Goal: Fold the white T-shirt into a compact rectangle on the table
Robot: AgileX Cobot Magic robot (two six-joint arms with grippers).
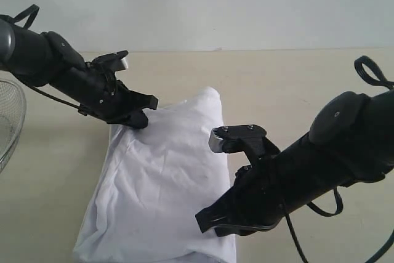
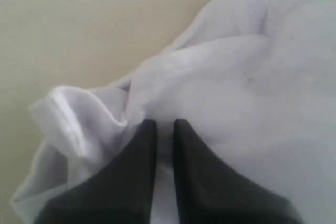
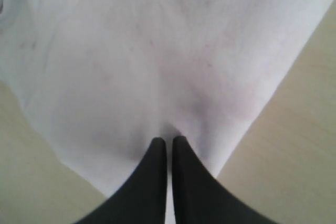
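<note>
The white T-shirt (image 1: 166, 177) lies plain side up as a long folded strip on the beige table (image 1: 295, 90); no red print or neck tag shows. My left gripper (image 1: 140, 120) sits at the strip's far left corner. In the left wrist view it (image 2: 165, 125) is shut, with bunched cloth (image 2: 252, 93) gathered at its tips. My right gripper (image 1: 206, 226) is at the near right edge. In the right wrist view it (image 3: 169, 141) is shut on the shirt (image 3: 131, 66), which puckers at the tips.
A round wire-mesh basket (image 1: 9, 121) pokes in at the left edge. Bare tabletop (image 3: 294, 145) shows beside the shirt's edge and also past its crumpled corner (image 2: 79, 24). A pale wall stands behind the table.
</note>
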